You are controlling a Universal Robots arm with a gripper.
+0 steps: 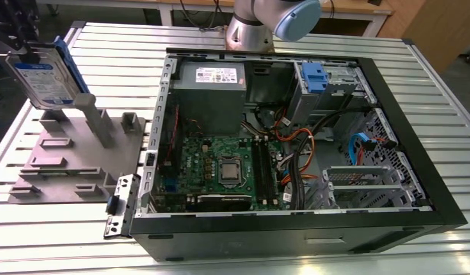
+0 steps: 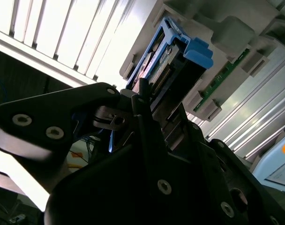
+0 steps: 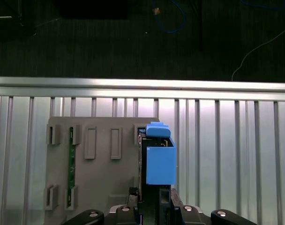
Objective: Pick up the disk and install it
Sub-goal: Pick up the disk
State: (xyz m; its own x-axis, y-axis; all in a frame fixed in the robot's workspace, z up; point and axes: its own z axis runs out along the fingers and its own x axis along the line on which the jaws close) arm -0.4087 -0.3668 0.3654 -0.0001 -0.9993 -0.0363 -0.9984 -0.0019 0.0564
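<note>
Fingers [image 2: 145, 117] clamped on the disk [image 1: 45, 77], holding it on edge at the grey fixture [image 1: 67, 166] on the surface [image 1: 120, 51], beside the open case [image 1: 296, 229]; the edge-on grip likely suits a bay slot.

Open case [image 1: 257, 232]: top side unobstructed; cables [image 1: 296, 143] cross the interior beside the drive cage [image 1: 340, 77]. Upright posts [image 1: 101, 123] on the grey fixture [image 1: 59, 166] stand just beneath the disk [image 1: 44, 77] gripped by the hand [image 3: 149, 199].
</note>
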